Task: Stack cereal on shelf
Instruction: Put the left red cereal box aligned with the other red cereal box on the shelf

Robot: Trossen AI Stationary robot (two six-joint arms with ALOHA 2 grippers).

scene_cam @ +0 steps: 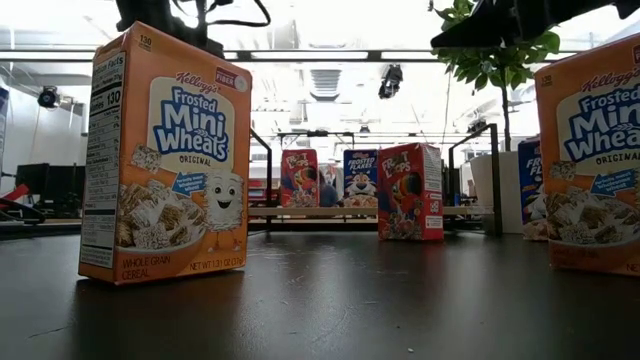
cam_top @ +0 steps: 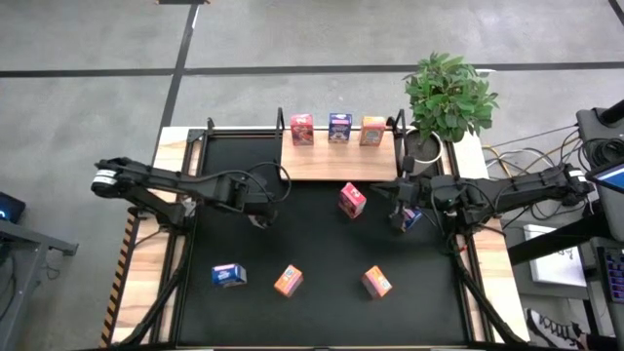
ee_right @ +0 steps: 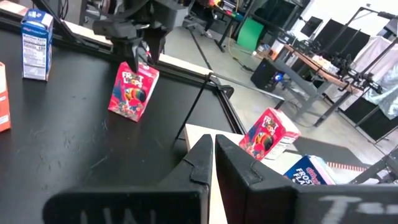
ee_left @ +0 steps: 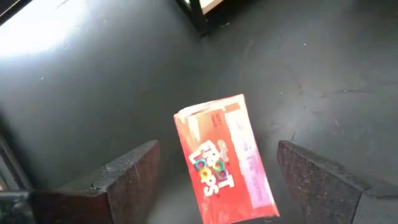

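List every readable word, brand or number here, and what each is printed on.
"Kellogg's Frosted Mini Wheats ORIGINAL", "WHOLE GRAIN CEREAL", "130": near orange box.
"Frosted Mini Wheats": second orange box.
"FROSTED FLAKES": blue box on the shelf.
"FROOT LOOPS": loose red box on the table.
Smaller print: too small to read.

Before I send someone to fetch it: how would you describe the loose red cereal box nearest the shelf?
Find the light-wood shelf at the back of the black table. Just off its front edge, toward the right, a red Froot Loops box stands on the tabletop. It is the only red box not on the shelf.
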